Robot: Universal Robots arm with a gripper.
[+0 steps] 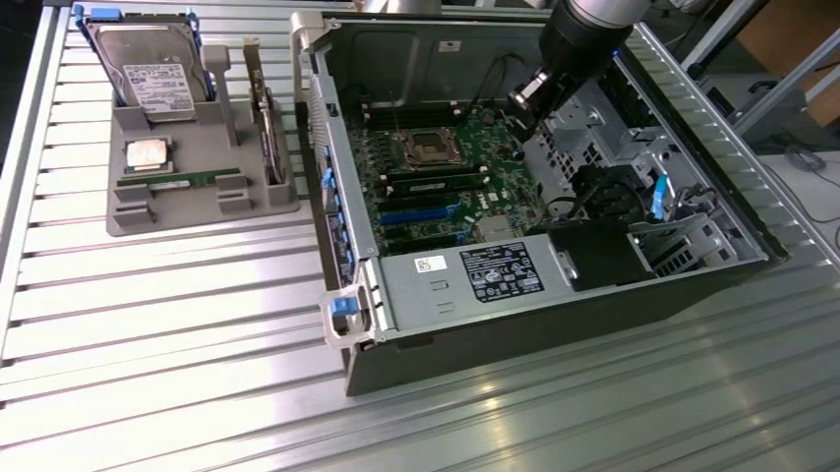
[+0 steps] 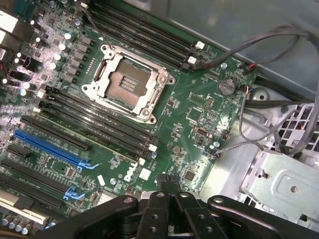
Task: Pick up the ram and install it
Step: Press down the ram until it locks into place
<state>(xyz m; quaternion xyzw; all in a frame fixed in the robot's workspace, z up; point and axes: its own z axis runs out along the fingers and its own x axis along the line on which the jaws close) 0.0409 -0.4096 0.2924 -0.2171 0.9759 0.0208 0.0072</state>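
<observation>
Ram (image 1: 180,180) lies flat on the gray tray (image 1: 197,218), well apart from me. My gripper (image 2: 167,185) is closed and holds nothing. It hangs inside the open computer case (image 1: 552,324), over the green board (image 2: 199,109) near the square chip socket (image 2: 128,82).

An open computer case (image 1: 525,324) beside a grey holder (image 1: 157,211) with a hard drive (image 1: 151,69).

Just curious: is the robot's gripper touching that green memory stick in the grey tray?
Apart. The exterior view shows the gripper over the computer case, the ram lying in its tray.
</observation>
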